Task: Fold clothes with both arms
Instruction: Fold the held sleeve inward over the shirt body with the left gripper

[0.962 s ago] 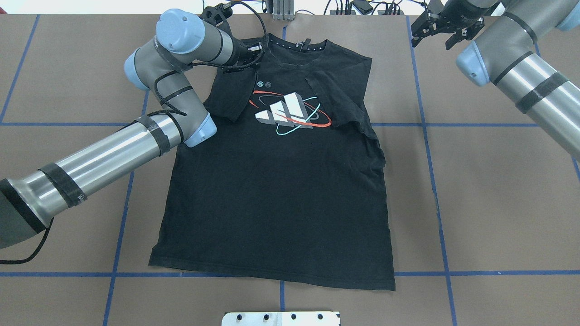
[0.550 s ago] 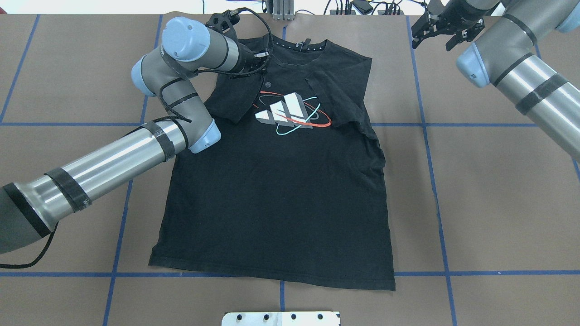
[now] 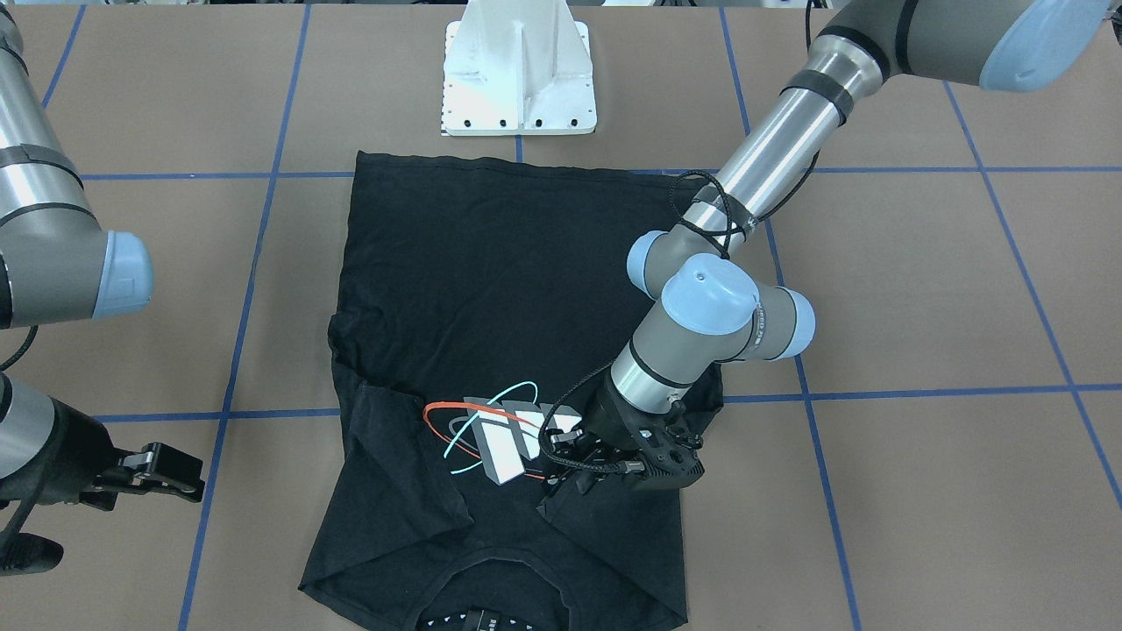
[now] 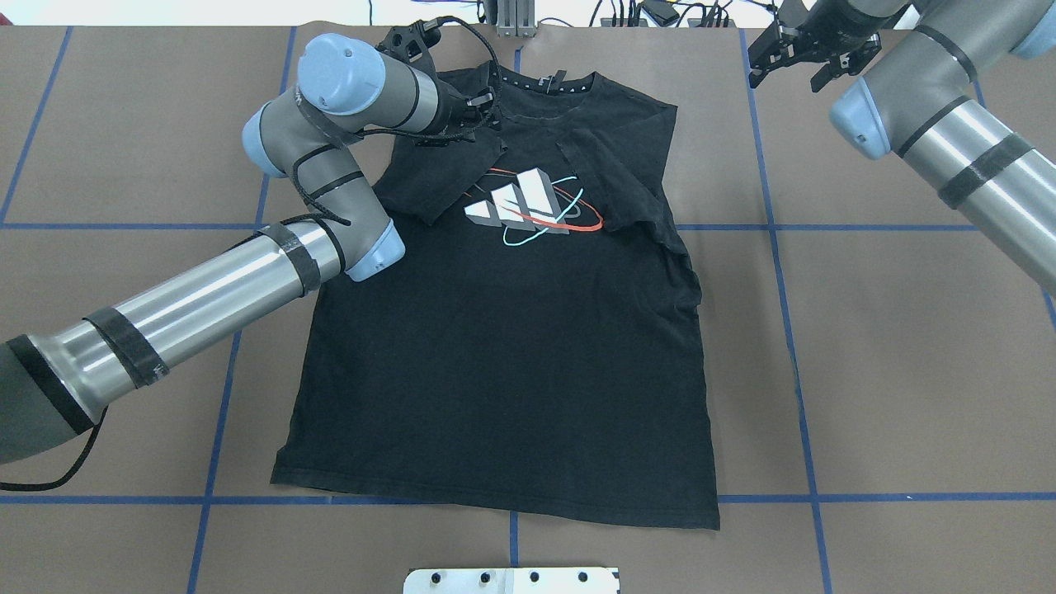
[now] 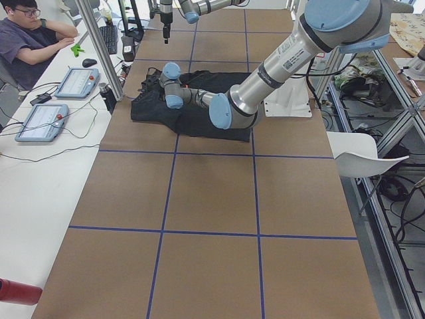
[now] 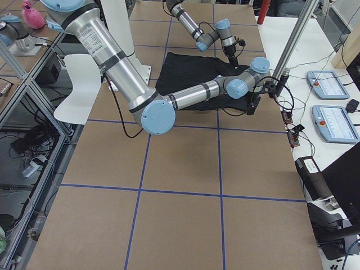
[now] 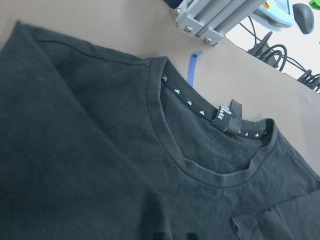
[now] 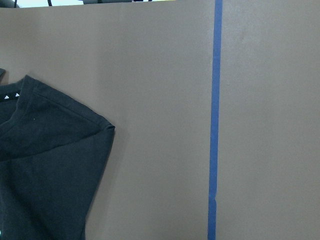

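The black T-shirt (image 4: pixel 511 371) lies flat, collar at the far edge, hem toward me. Its chest print (image 4: pixel 532 206) of white-grey blocks and red and teal ovals shows; the small dots are hidden. My left gripper (image 4: pixel 488 115) is opening on the shirt's left sleeve (image 4: pixel 437 177), which is folded inward over the chest; it also shows in the front view (image 3: pixel 570 469). The other sleeve (image 4: pixel 619 173) lies folded inward too. My right gripper (image 4: pixel 792 66) hangs open and empty off the shirt's far right corner. The left wrist view shows the collar tag (image 7: pixel 227 117).
A white mount plate (image 3: pixel 519 70) stands beyond the hem. Blue tape lines (image 4: pixel 775 247) grid the brown table. In the left side view an operator (image 5: pixel 30 40) sits by tablets (image 5: pixel 40 123) past the table's far edge. An aluminium post (image 6: pixel 295 50) stands there.
My left gripper has moved right with the sleeve, pulling its edge further over the chest and covering the small dots. The right arm has hardly moved.
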Available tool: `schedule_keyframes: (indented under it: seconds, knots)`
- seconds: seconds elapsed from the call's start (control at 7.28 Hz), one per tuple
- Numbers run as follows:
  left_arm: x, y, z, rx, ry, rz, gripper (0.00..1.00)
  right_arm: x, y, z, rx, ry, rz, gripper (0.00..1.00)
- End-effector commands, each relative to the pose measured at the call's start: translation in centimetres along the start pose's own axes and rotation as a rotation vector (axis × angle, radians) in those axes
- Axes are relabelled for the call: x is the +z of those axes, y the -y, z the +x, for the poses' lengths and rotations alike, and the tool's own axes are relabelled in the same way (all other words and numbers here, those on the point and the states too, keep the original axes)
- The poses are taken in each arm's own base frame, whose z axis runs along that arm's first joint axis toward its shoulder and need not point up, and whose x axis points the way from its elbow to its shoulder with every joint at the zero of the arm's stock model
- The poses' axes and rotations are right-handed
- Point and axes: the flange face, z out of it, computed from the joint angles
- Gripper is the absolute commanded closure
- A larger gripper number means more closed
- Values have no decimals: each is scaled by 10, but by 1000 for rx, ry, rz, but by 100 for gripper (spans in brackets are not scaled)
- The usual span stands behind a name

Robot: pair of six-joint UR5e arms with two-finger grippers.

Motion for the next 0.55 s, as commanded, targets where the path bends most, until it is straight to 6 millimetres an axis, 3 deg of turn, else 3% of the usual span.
schedule_keyframes:
  seconds: [0.0,0.14,0.27,0.41]
  knots:
    - [-16,14,9,5,-30,11,0,-1,-1,-2,0,10,-6,1]
    - [-28,9,16,11,-52,-30,0,-6,-5,-8,-8,38,-17,1]
    - [-42,2,-1,13,-69,-84,0,-14,-17,-8,-13,69,-24,1]
    - [-65,0,-31,11,-72,-130,0,-19,-33,-1,-19,83,-26,1]
